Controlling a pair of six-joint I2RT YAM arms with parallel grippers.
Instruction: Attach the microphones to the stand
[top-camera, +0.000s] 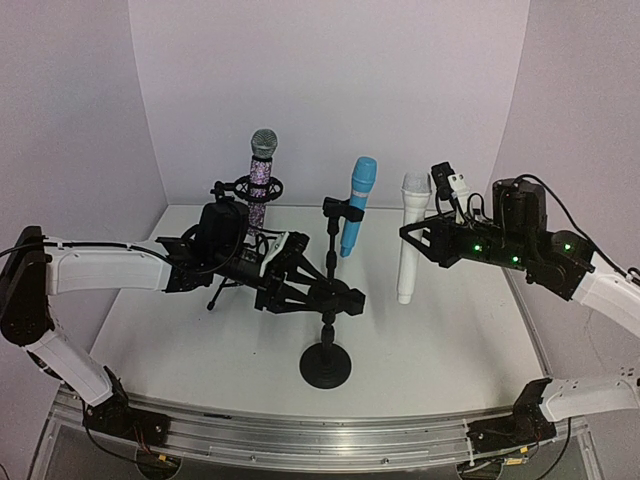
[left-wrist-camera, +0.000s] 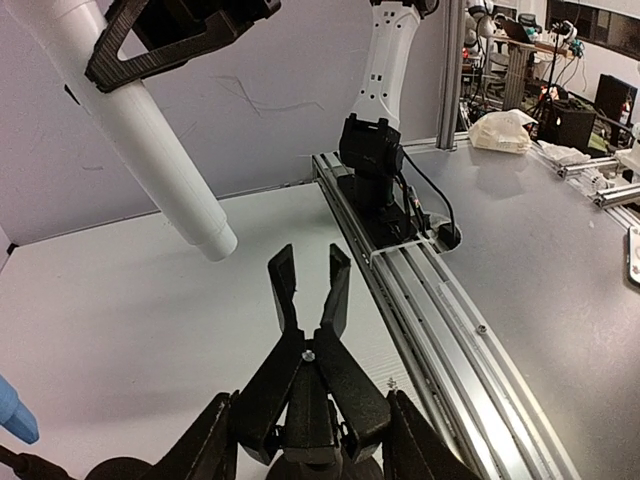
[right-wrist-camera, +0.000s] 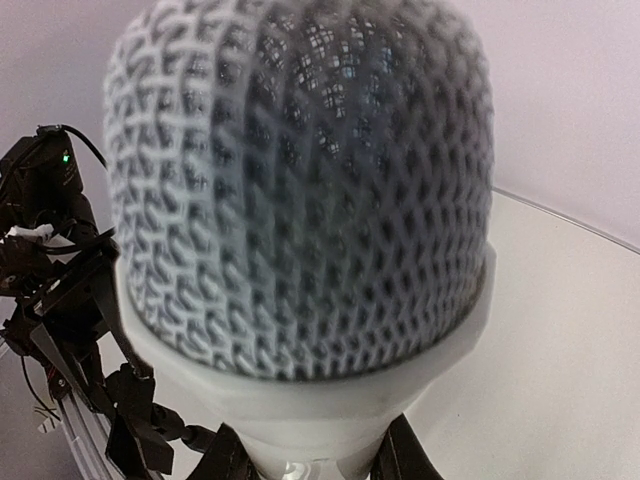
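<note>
Clamping a white stick microphone (top-camera: 408, 262) just below its pale mesh head, the right gripper (top-camera: 421, 233) holds it nearly upright over the right half of the white bench (top-camera: 180, 340), nearer the far edge than the near one. Its jaws are clenched on the barrel, and the right wrist view shows black fingers (right-wrist-camera: 228, 462) on either side of the body under the mesh. In the left wrist view the microphone's blunt lower end hangs in the air, apart from the bench top. The left gripper (left-wrist-camera: 310, 262) extends from the left edge to the middle of the bench. Its jaws are released and only narrowly parted, with nothing between the fingertips. In the top view it lies across the pole of a black microphone stand with a round base (top-camera: 326, 366), which sits at the centre of the bench, closer to the near edge. I cannot tell whether the gripper touches the pole. A black clip (top-camera: 338, 209) at the top of that stand holds a light blue stick microphone (top-camera: 358, 200), tilted with its head up. Toward the far-left corner, a glittery purple-silver microphone with a silver mesh head (top-camera: 262, 168) sits upright in the black ring mount (top-camera: 245, 188) of a second stand (top-camera: 216, 296).
</note>
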